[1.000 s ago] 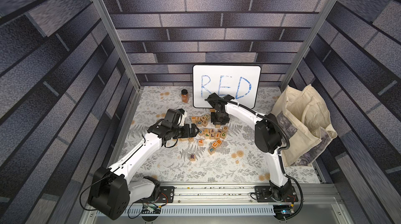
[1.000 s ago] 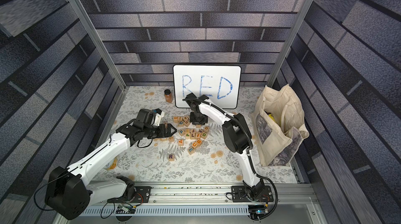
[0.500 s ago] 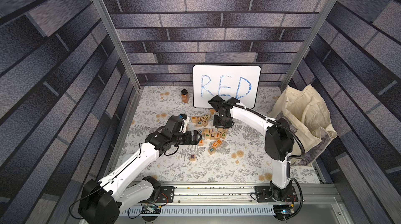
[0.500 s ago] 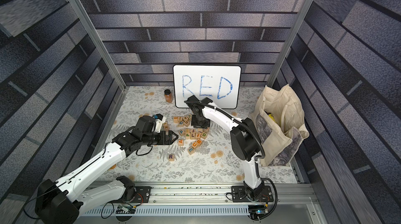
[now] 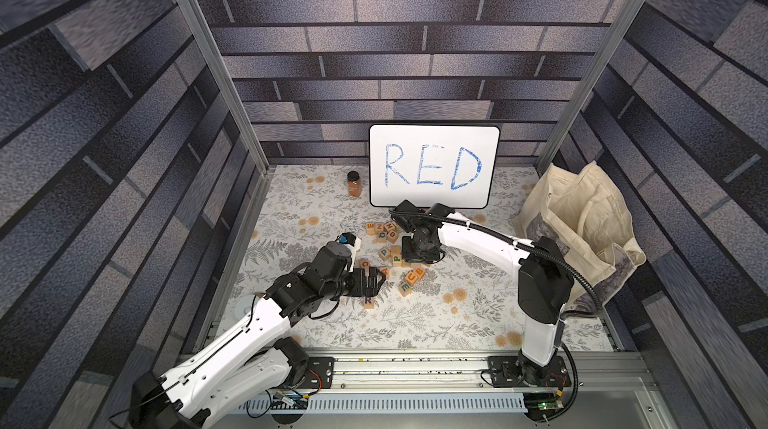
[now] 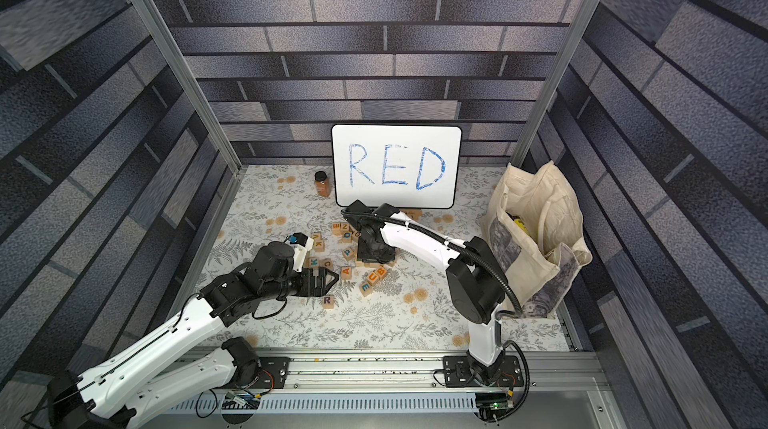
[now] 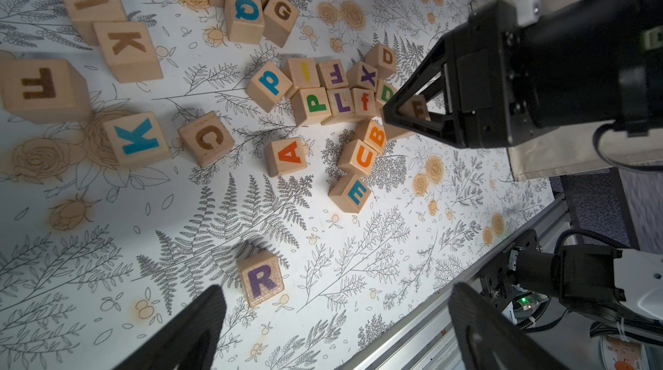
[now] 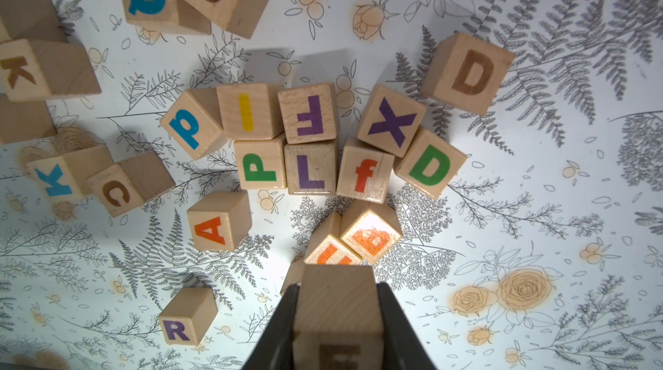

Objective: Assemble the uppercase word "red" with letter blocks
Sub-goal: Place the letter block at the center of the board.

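The purple R block (image 5: 368, 301) (image 7: 261, 278) (image 8: 179, 325) lies alone near the front. My left gripper (image 5: 376, 279) (image 7: 333, 314) hovers open just behind it, holding nothing. My right gripper (image 5: 419, 256) (image 8: 337, 289) points down over the middle cluster. It is shut on a pale block (image 8: 337, 300) (image 7: 416, 108) whose visible face carries a brown letter, partly hidden. The green D block (image 8: 430, 165) (image 7: 386, 94) sits at the cluster's edge beside a purple X. A block with an orange E (image 5: 370, 226) lies in the far group.
A white board (image 5: 434, 165) with RED written in blue leans on the back wall, with a small brown jar (image 5: 354, 183) beside it. A cloth bag (image 5: 582, 231) slumps at the right. A teal E block (image 7: 353, 192) and a brown D block (image 8: 470, 72) lie among several other letter blocks.
My right gripper, shut on its block, has come forward from the board to the middle cluster. My left arm has drawn back towards the front, its gripper still open.
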Available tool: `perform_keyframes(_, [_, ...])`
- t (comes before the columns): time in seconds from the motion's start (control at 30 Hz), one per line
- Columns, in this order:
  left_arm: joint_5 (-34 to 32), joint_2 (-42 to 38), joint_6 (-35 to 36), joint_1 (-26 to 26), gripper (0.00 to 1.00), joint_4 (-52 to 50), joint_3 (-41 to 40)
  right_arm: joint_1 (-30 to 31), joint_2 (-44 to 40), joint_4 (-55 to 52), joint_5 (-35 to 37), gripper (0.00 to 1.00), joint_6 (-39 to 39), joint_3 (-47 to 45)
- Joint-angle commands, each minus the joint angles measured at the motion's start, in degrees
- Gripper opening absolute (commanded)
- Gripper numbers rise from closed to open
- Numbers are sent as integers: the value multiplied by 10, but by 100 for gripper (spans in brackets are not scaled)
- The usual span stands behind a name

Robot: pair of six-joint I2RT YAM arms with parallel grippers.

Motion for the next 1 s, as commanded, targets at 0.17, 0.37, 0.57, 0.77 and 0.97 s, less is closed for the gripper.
perform_keyframes(0.17, [-64,-49,-55,-52,100,-43,-23,22,-50,16,14,14,48,-42])
perform_keyframes(0.37, [-98,-66,-77,-93,100,-59,-26,43,-64,21,17,14,64,-58])
perform_keyframes(0.57, [-133,-75,-104,-140,100,-72,-26,64,-77,32,18,14,83,-80])
perform_keyframes(0.77, [-182,-86,-135,-199,100,-89,-27,90,-86,45,18,14,101,-100])
perform_keyframes(0.97, [-233,-96,-172,-262,100,-106,-30,119,-92,55,24,14,118,-116])
